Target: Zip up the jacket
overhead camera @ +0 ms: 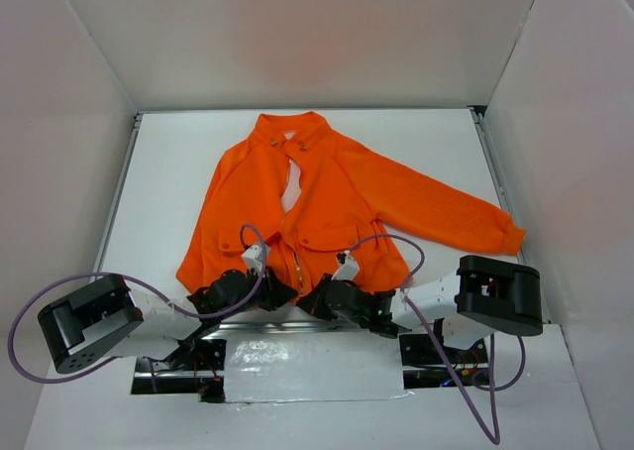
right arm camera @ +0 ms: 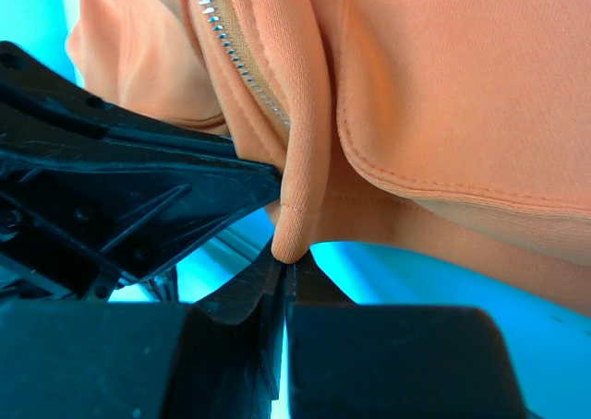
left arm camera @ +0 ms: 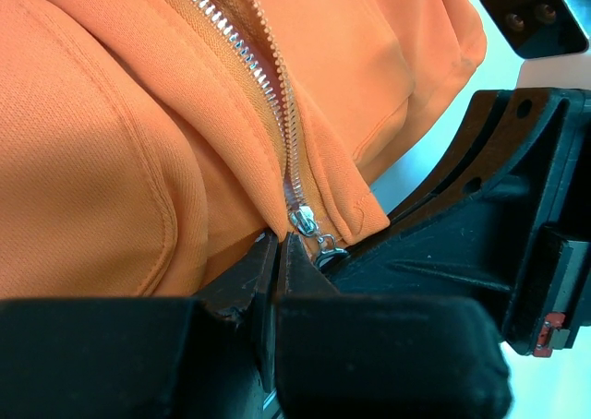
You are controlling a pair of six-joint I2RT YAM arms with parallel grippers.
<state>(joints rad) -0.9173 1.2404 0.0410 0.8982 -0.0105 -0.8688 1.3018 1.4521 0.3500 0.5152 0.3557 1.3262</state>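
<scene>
The orange jacket [overhead camera: 327, 192] lies flat on the white table, collar far, hem near me. Its silver zipper [left arm camera: 268, 87] is open above the slider [left arm camera: 304, 221], which sits at the bottom hem with its pull tab hanging. My left gripper [overhead camera: 272, 289] is shut, its tips [left arm camera: 280, 241] pinching the hem just left of the slider. My right gripper [overhead camera: 319, 296] is shut on the folded bottom corner of the jacket [right arm camera: 443, 87] at its tips [right arm camera: 289, 257]. The zipper teeth [right arm camera: 235, 64] run up beside that fold. The two grippers almost touch.
The jacket's sleeve [overhead camera: 466, 217] reaches out to the right, near the white side wall [overhead camera: 555, 123]. A silver taped patch [overhead camera: 307, 366] lies at the near table edge between the arm bases. Purple cables [overhead camera: 59, 291] loop beside both arms.
</scene>
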